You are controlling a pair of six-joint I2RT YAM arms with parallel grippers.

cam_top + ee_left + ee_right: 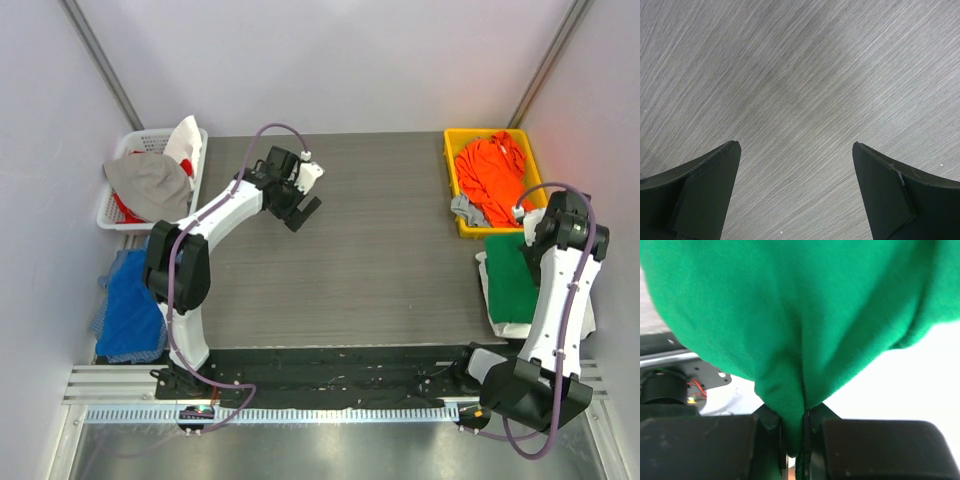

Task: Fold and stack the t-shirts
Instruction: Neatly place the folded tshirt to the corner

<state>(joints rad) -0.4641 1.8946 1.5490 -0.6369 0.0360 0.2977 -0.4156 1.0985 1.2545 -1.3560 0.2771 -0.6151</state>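
Observation:
The bright green t-shirt [508, 268] lies folded at the table's right edge on top of a white t-shirt [490, 300]. My right gripper [530, 238] is shut on a pinched fold of the green t-shirt [790, 315], which fills the right wrist view; the cloth bunches between the right gripper's [796, 417] jaws, with white fabric [905, 385] below. An orange t-shirt [490, 170] sits crumpled in the yellow bin [452, 185]. My left gripper [300, 207] hovers over the bare table at the back centre, and in the left wrist view the left gripper [795, 145] stands wide open, holding nothing.
A white basket [113, 210] at the back left holds grey and red-white clothes. A blue cloth [130, 300] hangs off the left table edge. A grey garment [465, 208] lies in the yellow bin's front left corner. A metal rail [300, 412] runs along the near edge.

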